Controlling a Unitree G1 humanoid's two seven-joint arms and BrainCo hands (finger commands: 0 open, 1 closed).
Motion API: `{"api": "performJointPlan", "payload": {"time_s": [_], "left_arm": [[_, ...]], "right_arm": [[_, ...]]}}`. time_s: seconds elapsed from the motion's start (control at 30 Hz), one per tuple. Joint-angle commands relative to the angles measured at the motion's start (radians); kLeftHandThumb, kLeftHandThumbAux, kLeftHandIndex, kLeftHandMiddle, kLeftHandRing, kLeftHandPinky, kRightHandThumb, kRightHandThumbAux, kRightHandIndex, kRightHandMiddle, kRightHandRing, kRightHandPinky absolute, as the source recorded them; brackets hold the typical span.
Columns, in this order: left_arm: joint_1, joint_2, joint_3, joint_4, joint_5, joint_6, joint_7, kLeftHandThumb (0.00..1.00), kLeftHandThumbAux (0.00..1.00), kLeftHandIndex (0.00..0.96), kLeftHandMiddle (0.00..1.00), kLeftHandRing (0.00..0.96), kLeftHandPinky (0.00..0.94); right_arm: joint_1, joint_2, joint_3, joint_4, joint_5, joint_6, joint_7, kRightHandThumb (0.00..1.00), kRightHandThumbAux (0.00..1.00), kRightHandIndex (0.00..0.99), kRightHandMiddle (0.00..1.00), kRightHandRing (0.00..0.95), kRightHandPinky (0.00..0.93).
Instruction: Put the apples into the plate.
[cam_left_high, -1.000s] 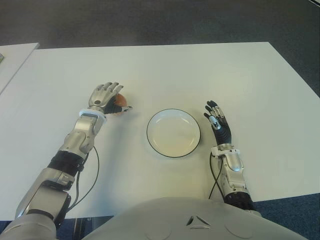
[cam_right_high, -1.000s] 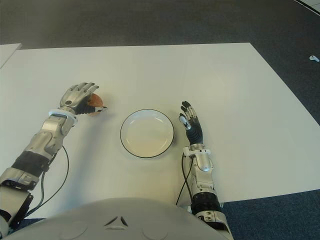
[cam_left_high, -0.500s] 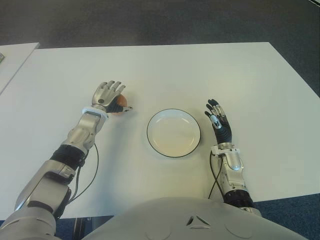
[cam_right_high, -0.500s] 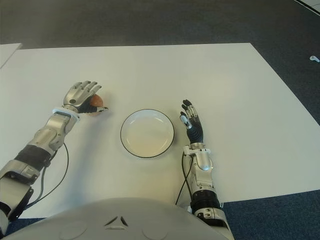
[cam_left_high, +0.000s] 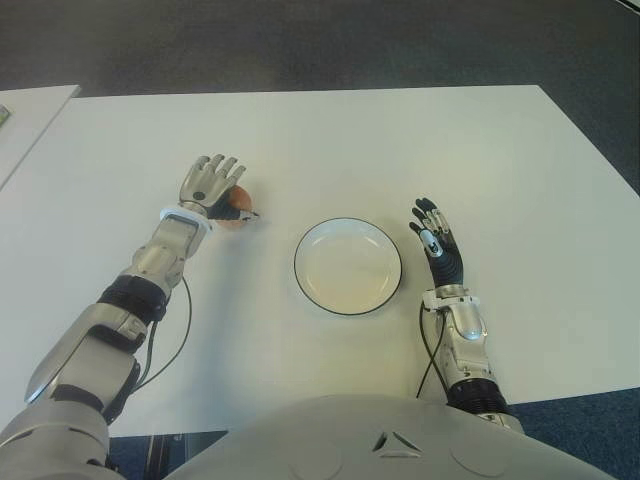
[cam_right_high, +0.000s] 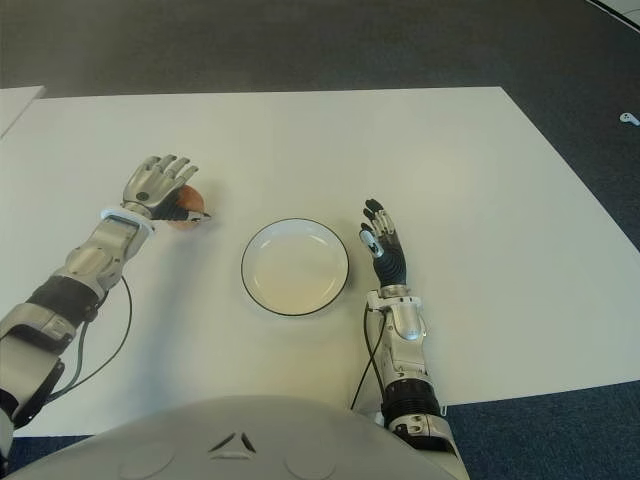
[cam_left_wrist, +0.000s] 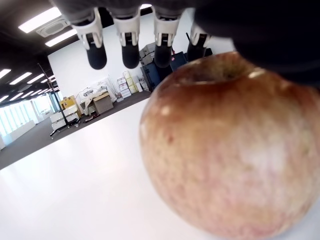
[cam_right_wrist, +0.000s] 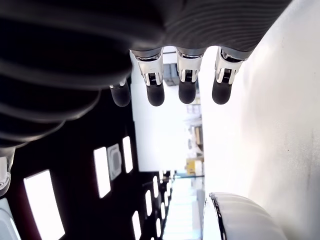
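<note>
the apple (cam_left_high: 233, 207) sits toward the table's (cam_left_high: 400, 140) left edge, left of the plate (cam_left_high: 347, 266), under the left hand's (cam_left_high: 210, 184) spread, unclosed fingers (cam_left_wrist: 129, 42); firm, smooth, round, so wrap its sides; right hand (cam_left_high: 436, 243) relaxed open beside the plate.

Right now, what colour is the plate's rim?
Black, around the white plate; clearest in the left eye view.

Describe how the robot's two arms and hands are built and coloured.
Both arms are silver-grey metal segments with black joint sections and a white band at each wrist. The left hand has silver-backed fingers with dark pads. The right hand shows black, ribbed on the palm, with white-collared dark fingertips. A thin black cable loops along each forearm.
</note>
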Motion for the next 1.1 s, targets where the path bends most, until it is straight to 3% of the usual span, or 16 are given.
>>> {"api": "performJointPlan", "payload": {"time_s": [0.03,0.8,0.87,1.0,1.1], "left_arm": [[-0.018,0.029,-0.033,0.036,0.027,-0.006,0.007,0.391,0.276,0.0,0.0,0.0,0.0],[-0.065,0.09,-0.105,0.078,0.036,-0.048,-0.118,0.421,0.302,0.0,0.0,0.0,0.0],[-0.078,0.084,-0.112,0.1,0.033,-0.054,-0.129,0.417,0.306,0.0,0.0,0.0,0.026],[-0.097,0.074,-0.117,0.131,0.007,-0.069,-0.163,0.421,0.305,0.036,0.101,0.111,0.174],[-0.08,0.079,-0.1,0.103,-0.032,-0.073,-0.222,0.499,0.312,0.113,0.204,0.211,0.278]], "right_arm": [[0.078,0.006,-0.004,0.108,-0.006,0.065,-0.011,0.0,0.393,0.0,0.0,0.0,0.0],[0.083,-0.002,-0.004,0.102,-0.008,0.07,-0.018,0.0,0.417,0.0,0.0,0.0,0.0],[0.082,-0.002,-0.004,0.103,-0.008,0.067,-0.019,0.0,0.416,0.0,0.0,0.0,0.0],[0.083,-0.006,-0.005,0.1,-0.01,0.068,-0.021,0.0,0.415,0.0,0.0,0.0,0.0],[0.084,-0.008,-0.005,0.097,-0.011,0.07,-0.022,0.0,0.419,0.0,0.0,0.0,0.0]]}}
